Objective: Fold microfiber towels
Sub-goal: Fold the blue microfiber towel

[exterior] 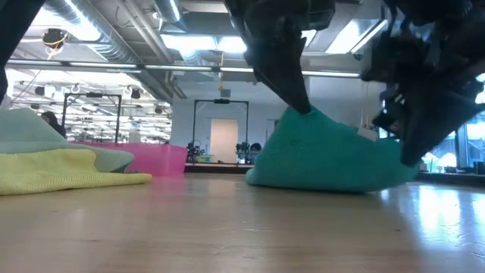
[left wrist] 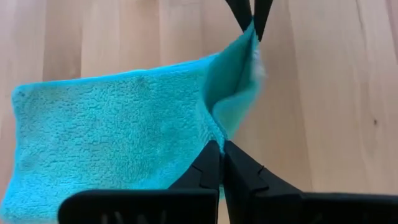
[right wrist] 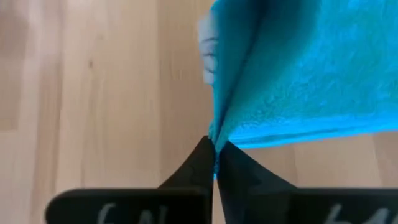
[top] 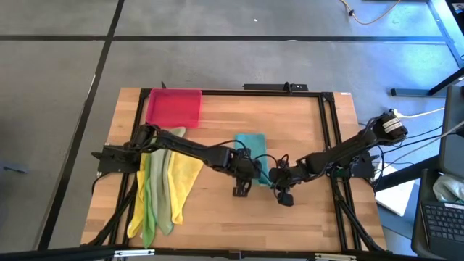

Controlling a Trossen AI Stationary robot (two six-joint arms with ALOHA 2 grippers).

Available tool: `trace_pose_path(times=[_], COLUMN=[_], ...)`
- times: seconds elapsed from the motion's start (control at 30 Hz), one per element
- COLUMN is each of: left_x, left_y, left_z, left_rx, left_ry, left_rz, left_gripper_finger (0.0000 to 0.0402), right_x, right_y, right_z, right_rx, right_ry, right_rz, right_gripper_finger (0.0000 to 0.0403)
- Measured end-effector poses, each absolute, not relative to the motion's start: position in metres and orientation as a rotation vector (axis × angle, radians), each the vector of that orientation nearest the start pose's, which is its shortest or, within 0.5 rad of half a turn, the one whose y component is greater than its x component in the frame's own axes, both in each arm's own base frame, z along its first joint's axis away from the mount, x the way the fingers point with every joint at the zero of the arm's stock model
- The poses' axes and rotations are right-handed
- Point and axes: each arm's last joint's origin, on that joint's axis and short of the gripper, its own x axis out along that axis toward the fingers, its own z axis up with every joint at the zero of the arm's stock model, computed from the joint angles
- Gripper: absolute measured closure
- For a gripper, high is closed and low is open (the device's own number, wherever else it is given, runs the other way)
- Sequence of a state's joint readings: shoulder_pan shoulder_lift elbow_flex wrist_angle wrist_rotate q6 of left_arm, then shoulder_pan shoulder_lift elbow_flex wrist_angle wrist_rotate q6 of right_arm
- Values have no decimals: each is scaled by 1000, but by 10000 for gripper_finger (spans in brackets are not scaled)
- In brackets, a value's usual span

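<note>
Mid-table, the teal towel (top: 255, 150) lay with its near edge pinched by both the left gripper (left wrist: 221, 149) and the right gripper (right wrist: 214, 146), each clamped on only a thin lip, so uneven lifting might have pulled one corner free.

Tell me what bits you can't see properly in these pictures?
- High view: both arms cover the near edge of the teal towel, so the pinch points are hidden.
- High view: the pile of yellow and green towels overlaps, so it cannot be counted.
- Low view: the pink tray is partly behind the pile.
- Wrist views: the teal towel runs off the picture edges.
</note>
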State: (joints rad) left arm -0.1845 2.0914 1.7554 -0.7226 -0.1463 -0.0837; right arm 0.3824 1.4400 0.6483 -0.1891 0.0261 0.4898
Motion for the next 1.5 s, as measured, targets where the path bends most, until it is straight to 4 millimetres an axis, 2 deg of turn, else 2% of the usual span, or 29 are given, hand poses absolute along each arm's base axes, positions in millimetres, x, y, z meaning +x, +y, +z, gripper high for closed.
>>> trace_pose_path(times=[0.13, 0.5, 0.6, 0.7, 0.77, 0.87, 1.13, 1.3, 1.5], left_x=[438, 418, 416, 414, 415, 418, 422, 423, 427], left_y=[-83, -94, -101, -103, -96, -75, -21, 3, 25], left_z=[230, 248, 246, 245, 245, 242, 222, 220, 222], left_rx=[79, 88, 96, 176, 225, 252, 236, 229, 240], left_ry=[1048, 1103, 1116, 1123, 1122, 1131, 1171, 1175, 1138], left_rz=[14, 23, 10, 11, 39, 111, 177, 187, 193], left_gripper_finger=[401, 401, 401, 400, 399, 401, 400, 399, 398], right_x=[238, 229, 227, 229, 230, 230, 233, 236, 240], right_y=[95, 94, 89, 78, 65, 44, 3, -15, -27], right_z=[163, 189, 197, 200, 199, 193, 190, 182, 168], right_rx=[229, 254, 238, 142, 99, 81, 42, 63, 78], right_ry=[1008, 986, 951, 908, 919, 982, 993, 1026, 1079], right_rz=[111, 320, 348, 345, 321, 256, 155, 99, 75], right_gripper_finger=[388, 394, 397, 393, 390, 389, 387, 387, 387])
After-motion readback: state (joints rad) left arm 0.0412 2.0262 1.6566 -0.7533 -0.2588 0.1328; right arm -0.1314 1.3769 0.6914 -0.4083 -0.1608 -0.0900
